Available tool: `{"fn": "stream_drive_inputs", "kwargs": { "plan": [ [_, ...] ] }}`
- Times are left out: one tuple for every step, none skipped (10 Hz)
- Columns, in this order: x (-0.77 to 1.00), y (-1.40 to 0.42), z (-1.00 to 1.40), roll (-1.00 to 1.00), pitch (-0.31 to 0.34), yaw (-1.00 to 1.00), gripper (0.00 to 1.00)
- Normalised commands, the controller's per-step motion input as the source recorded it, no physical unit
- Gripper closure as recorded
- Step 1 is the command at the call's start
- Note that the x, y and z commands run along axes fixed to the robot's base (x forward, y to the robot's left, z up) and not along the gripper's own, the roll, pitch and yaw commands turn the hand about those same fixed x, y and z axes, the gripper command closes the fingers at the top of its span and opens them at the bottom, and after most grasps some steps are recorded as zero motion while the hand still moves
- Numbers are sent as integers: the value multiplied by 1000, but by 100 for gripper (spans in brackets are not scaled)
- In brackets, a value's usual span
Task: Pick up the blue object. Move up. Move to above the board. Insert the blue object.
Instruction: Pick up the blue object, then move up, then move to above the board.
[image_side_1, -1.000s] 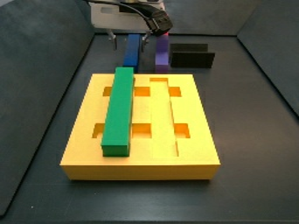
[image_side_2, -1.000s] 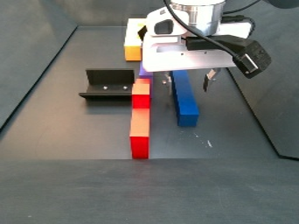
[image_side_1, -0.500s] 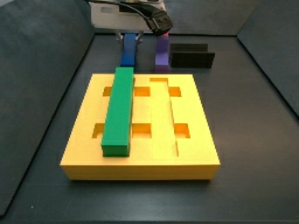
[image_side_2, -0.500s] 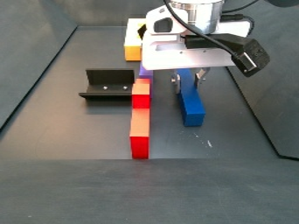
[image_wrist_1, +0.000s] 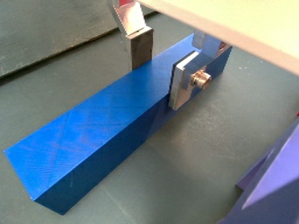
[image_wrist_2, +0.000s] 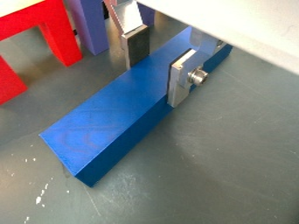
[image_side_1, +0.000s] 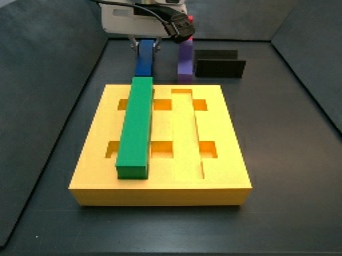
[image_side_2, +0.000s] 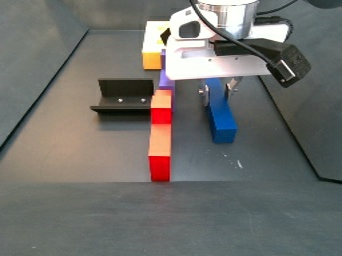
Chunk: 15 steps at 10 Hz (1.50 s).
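Observation:
The blue object is a long dark-blue bar lying on the dark floor. It also shows in a side view behind the board. My gripper stands over its far half. In both wrist views the gripper straddles the bar. One finger's dark pad is at one long side and the silver plate of the other finger lies against the opposite side. The yellow board lies in front, with a green bar in its left slot.
A purple block stands right beside the blue bar and also shows in a wrist view. The dark fixture is beyond it. A row of red and orange blocks lies next to the bar. A yellow block is behind.
The fingers have closed in around the blue bar. The bar has shifted a little sideways on the floor and turned slightly. The board and green bar have not moved.

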Motion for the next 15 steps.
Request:
{"fn": "stream_drive_inputs", "kwargs": {
  "plan": [
    [0,0,0,0,0,0,100],
    [0,0,0,0,0,0,100],
    [0,0,0,0,0,0,100],
    [0,0,0,0,0,0,100],
    [0,0,0,0,0,0,100],
    [0,0,0,0,0,0,100],
    [0,0,0,0,0,0,100],
    [0,0,0,0,0,0,100],
    [0,0,833,0,0,0,100],
    [-69,-30,816,-10,52,35,100],
    [-96,-25,563,5,67,33,100],
    [-66,-10,361,24,45,25,100],
    [0,0,1400,0,0,0,100],
    [3,2,1400,1,2,-3,100],
    [-39,3,1400,23,21,0,100]
  ]
}}
